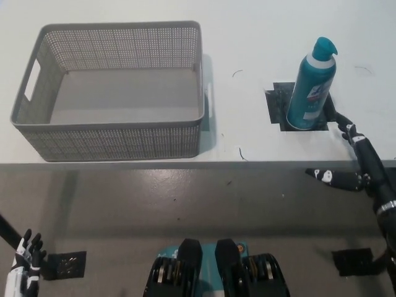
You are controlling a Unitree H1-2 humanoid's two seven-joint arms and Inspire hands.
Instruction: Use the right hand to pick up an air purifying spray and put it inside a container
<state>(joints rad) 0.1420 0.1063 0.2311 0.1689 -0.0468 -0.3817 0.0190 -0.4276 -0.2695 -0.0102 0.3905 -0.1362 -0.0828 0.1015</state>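
Upright on a black patch of the bench [247, 37], the teal spray can [311, 90] stands at the grey basket's [117, 141] three o'clock. Right hand [354, 158] is spread, empty, just beside it — tall can, a glancing finger could topple it. Left hand [25, 260] rests low, fingers apart.

One view only here, from the robot's head, aimed steeply down and forward. The white desk [260, 37] fills the upper half of the picture, its near edge running straight across just below the middle; below that edge lies grey floor [185, 204]. The camera sits high enough to see right into the grey basket [111, 145] at far left and onto the top of the teal spray can [311, 86] at right. The white left hand [23, 263] peeks in at the near left corner; the black right hand [356, 164] enters at the right edge.
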